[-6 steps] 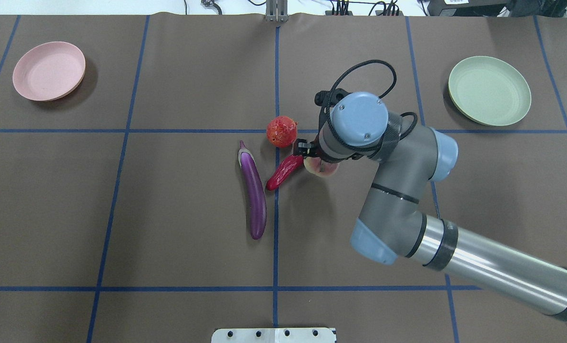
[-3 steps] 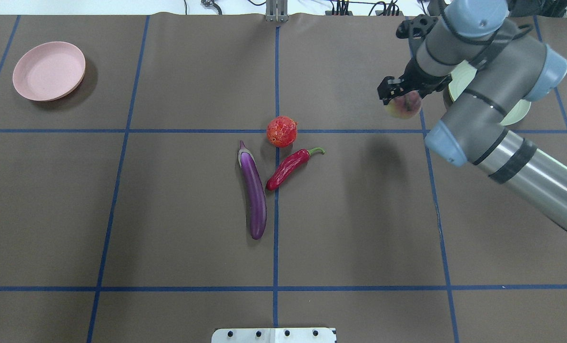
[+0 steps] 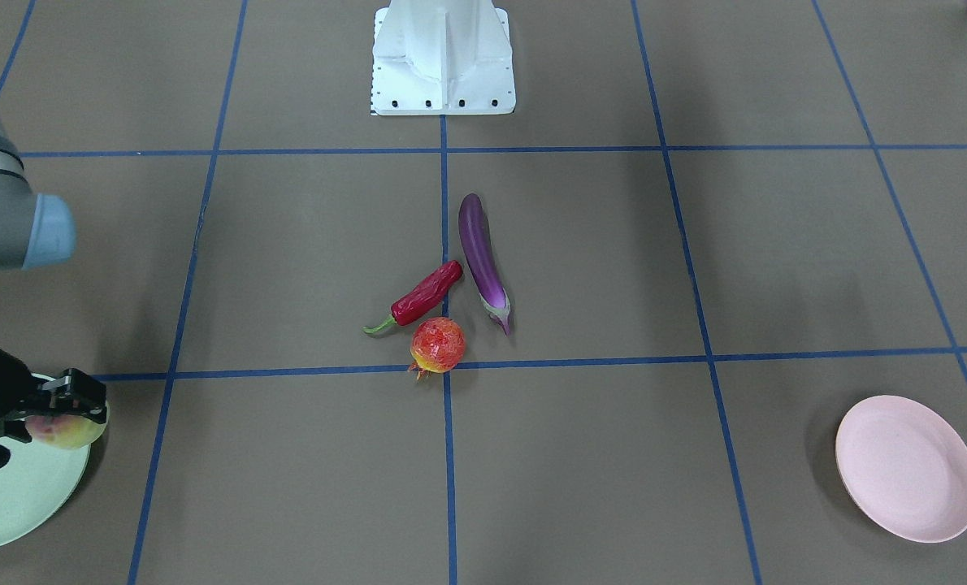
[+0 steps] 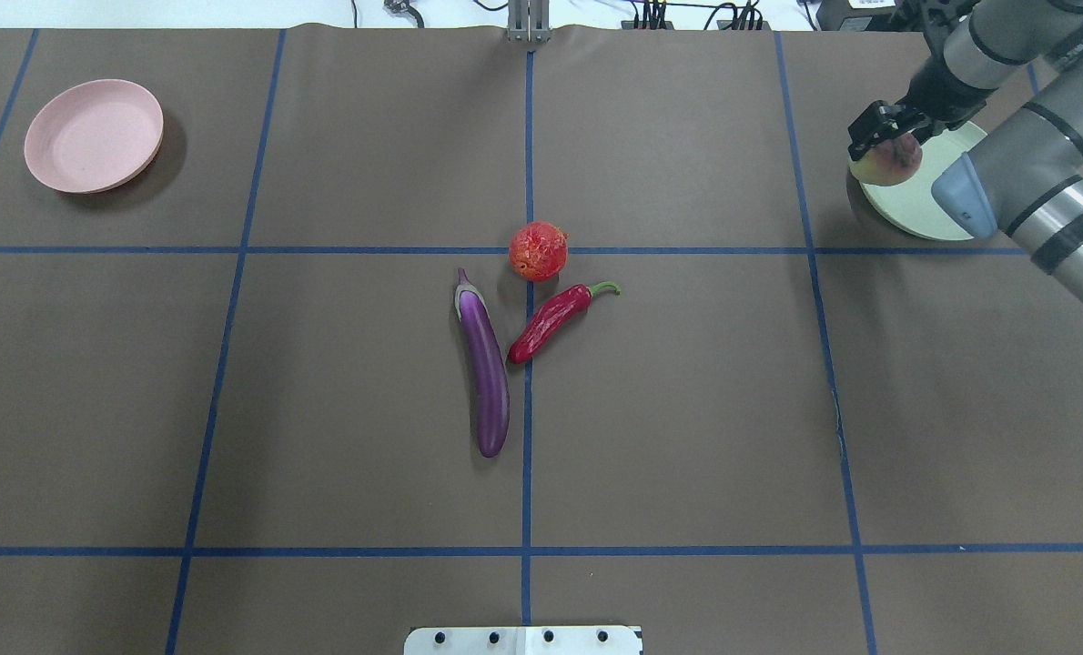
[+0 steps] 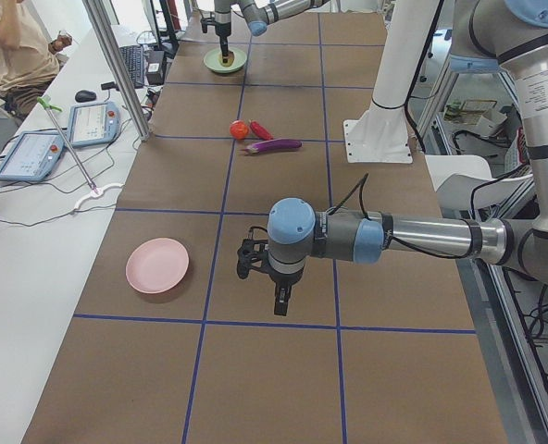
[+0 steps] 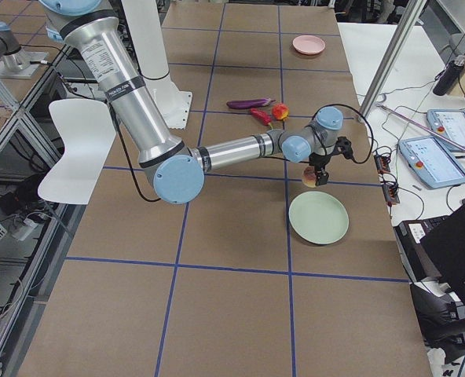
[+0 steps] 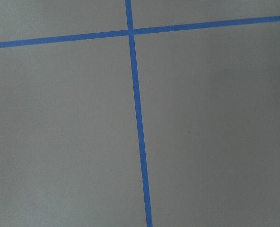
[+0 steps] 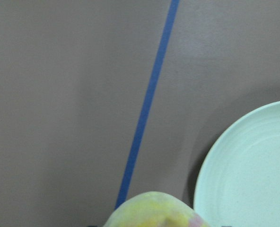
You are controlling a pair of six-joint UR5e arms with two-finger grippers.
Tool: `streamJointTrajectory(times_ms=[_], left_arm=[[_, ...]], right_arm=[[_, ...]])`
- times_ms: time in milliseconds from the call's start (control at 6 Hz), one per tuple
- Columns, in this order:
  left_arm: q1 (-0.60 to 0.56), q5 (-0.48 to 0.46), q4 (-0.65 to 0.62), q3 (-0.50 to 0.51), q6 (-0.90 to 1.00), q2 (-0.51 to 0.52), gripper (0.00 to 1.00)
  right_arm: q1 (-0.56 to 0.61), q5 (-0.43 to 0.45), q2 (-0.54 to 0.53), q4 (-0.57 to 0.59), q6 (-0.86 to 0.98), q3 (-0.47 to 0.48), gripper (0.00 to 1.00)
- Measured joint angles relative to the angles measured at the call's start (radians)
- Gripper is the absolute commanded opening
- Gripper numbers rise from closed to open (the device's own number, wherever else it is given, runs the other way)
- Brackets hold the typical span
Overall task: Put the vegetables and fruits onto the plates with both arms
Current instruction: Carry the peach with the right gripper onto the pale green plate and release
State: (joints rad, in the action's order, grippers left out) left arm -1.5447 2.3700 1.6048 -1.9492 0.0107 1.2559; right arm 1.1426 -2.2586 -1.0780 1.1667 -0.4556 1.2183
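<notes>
My right gripper (image 4: 885,146) is shut on the yellow-green peach (image 4: 887,166) and holds it above the near-left rim of the mint plate (image 4: 924,211). The peach also shows at the bottom of the right wrist view (image 8: 154,210), with the plate (image 8: 253,175) to its right. The purple eggplant (image 4: 485,364), red chili (image 4: 551,320) and pomegranate (image 4: 538,251) lie together at the table's middle. The pink plate (image 4: 94,135) sits empty at the far left. My left gripper (image 5: 281,303) shows only in the exterior left view, near the pink plate (image 5: 157,265); I cannot tell whether it is open.
The white base block (image 4: 523,639) stands at the near edge. Blue tape lines grid the brown table cover. An operator (image 5: 15,46) and tablets (image 5: 33,153) are beside the table's far side.
My right arm lifted the peach from beside the chili and carried it right and away to the mint plate's edge. The other produce has not moved.
</notes>
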Motion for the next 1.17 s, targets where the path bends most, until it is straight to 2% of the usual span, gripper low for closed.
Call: streamJointTrajectory(times_ms=[167,667,833,1167], left_arm=[[0.000,0.000,0.000,0.000,0.000,-0.001,1.00],[0.000,0.000,0.001,-0.002,0.000,-0.003,1.00],[0.001,0.000,0.004,-0.002,0.000,0.000,1.00],[0.003,0.000,0.007,-0.001,-0.001,0.006,1.00]], right_arm=[[0.016,-0.015,-0.028,-0.065,0.009,-0.048,0.99],[0.025,-0.016,-0.047,-0.093,0.007,-0.068,1.00],[0.032,-0.017,-0.048,-0.088,0.006,-0.042,1.00],[0.025,-0.010,-0.030,0.003,-0.027,0.069,1.00]])
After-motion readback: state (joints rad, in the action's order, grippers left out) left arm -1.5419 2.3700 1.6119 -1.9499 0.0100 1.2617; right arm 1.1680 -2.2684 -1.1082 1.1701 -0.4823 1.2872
